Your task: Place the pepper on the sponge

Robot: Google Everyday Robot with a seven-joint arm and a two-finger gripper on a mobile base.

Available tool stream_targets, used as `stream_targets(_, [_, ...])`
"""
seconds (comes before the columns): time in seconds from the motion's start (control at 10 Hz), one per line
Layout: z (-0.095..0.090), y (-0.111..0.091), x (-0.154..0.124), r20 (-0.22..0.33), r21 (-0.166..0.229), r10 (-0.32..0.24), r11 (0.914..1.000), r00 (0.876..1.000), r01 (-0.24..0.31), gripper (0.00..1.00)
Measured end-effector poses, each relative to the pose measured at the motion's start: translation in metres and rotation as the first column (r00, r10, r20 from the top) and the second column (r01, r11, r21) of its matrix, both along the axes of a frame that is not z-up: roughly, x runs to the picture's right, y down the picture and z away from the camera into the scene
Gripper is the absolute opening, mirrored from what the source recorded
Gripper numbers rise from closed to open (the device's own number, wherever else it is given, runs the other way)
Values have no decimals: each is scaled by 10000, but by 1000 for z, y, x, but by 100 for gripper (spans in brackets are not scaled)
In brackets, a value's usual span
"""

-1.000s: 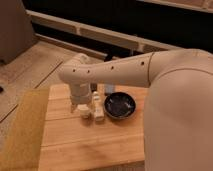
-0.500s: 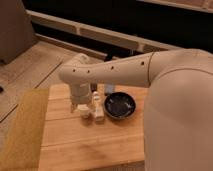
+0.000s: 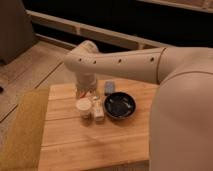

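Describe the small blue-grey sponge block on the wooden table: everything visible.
The small blue-grey rectangular sponge lies flat near the far edge of the light wooden slatted table, just behind the dark round bowl; contact between them is unclear. Plain surface, nothing on it. The gripper hangs beside it, picture-left, apart from it, behind the white cup.

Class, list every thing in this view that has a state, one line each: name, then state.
gripper, raised above the table just behind the white cup, left of the sponge
sponge, flat on the table, nothing on it
pepper, not on the sponge; otherwise not clear to see
white cup, upright
dark bowl, upright, looks empty
mat, flat beside the table
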State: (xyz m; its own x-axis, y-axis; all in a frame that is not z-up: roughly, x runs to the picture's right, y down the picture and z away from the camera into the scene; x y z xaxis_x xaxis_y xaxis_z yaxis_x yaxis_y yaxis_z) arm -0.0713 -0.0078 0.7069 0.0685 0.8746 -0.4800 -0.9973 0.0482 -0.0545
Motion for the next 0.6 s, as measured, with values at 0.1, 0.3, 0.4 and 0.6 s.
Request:
stream_targets(0.1, [-2, -37, 6, 294, 842, -721, 9940, 9970, 694, 65])
stream_targets(0.3, [1, -68, -3, 953, 1718, -2248, 9633, 9697, 2064, 65])
stream_targets(0.4, [4, -75, -9, 1244, 1986, -2930, 9434, 9480, 2655, 65])
stream_targets(0.6, [16, -88, -19, 1890, 2555, -4243, 8920, 8856, 3729, 65])
